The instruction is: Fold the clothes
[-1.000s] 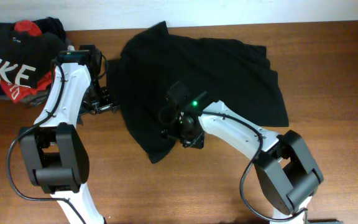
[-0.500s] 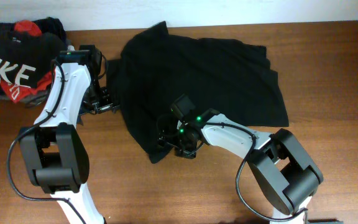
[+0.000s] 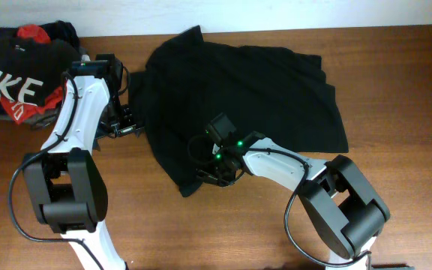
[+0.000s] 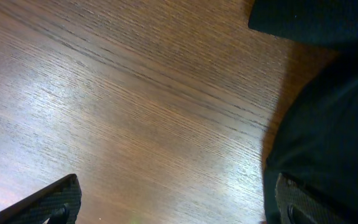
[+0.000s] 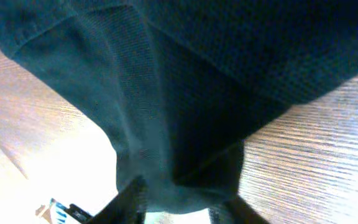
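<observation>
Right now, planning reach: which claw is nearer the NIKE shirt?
Left. The left claw hangs near the NIKE shirt; the right claw is farther, pinching the black T-shirt.

The overhead view looks straight down from high above on the brown wooden table (image 3: 403, 67). Both wrist views sit very near it, facing downward. All three share the soft black fabric T-shirt (image 3: 261, 82) (image 4: 334, 124) (image 5: 229, 50).

Robot lab (wood table (image 3: 418, 180))
</observation>
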Action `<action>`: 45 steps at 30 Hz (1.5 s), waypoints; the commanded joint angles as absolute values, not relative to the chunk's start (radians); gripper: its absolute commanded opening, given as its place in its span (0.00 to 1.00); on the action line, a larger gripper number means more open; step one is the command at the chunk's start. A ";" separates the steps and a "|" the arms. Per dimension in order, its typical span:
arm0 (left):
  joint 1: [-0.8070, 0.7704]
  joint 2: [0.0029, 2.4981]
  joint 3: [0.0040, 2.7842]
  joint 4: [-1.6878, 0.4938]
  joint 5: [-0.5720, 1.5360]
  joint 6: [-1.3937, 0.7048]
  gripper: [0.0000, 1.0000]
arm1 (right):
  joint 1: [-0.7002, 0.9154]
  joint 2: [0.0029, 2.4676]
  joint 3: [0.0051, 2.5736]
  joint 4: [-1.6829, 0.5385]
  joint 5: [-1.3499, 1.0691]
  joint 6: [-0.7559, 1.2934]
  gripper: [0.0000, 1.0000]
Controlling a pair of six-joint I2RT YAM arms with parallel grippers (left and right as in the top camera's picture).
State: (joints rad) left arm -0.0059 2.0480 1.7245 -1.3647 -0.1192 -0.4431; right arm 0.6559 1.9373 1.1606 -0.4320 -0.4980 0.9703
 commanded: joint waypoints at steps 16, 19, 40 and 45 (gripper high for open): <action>-0.006 2.049 1.737 -1.366 -0.116 -0.459 0.99 | 0.862 1.855 1.247 -0.455 -0.393 0.977 0.04; -0.006 2.049 1.737 -1.365 -0.116 -0.459 0.99 | 0.913 1.821 1.304 -0.520 -0.287 0.953 0.04; -0.006 2.049 1.737 -1.391 -0.107 -0.437 0.99 | 0.844 1.791 1.459 -0.846 -0.052 0.892 0.96; -0.007 2.049 1.737 -1.381 0.030 -0.334 0.99 | 0.632 1.788 1.526 -1.009 -0.040 0.788 0.96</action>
